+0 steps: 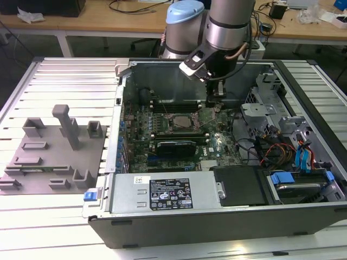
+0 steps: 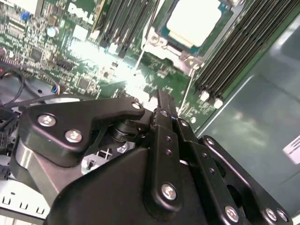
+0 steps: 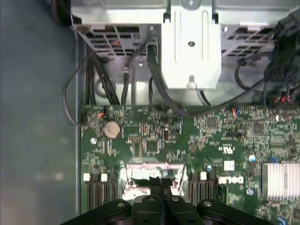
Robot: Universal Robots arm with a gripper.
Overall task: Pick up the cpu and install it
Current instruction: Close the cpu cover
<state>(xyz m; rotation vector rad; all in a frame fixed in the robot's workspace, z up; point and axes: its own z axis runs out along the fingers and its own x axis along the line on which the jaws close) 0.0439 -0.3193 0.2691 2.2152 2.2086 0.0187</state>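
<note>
CPU (image 2: 194,21) lies flat in the socket frame (image 2: 157,41), its silvery plate facing up. It sits ahead of the gripper (image 2: 161,97) and lower than it, with a strip of green motherboard (image 2: 117,70) between the fingertips and the socket. Nothing touches the chip. The two fingers look pressed together with nothing between them (the first wrist view shows only a hairline seam where they meet), so I read the gripper as closed and empty.

In the exterior view the gripper (image 1: 215,105) hangs inside the open computer case (image 1: 162,227), just beside the socket and above the board. Rows of memory slots (image 2: 234,51) flank the socket on both sides of the gripper's line of approach.

My judgement is that the placing step is at its end, since the chip is in its seat and the tool is clear of it. Whether it is fully seated or the frame is latched is hard to tell from this angle. Any further contact would call for a straight, gentle descent that stays clear of those slots.
</note>
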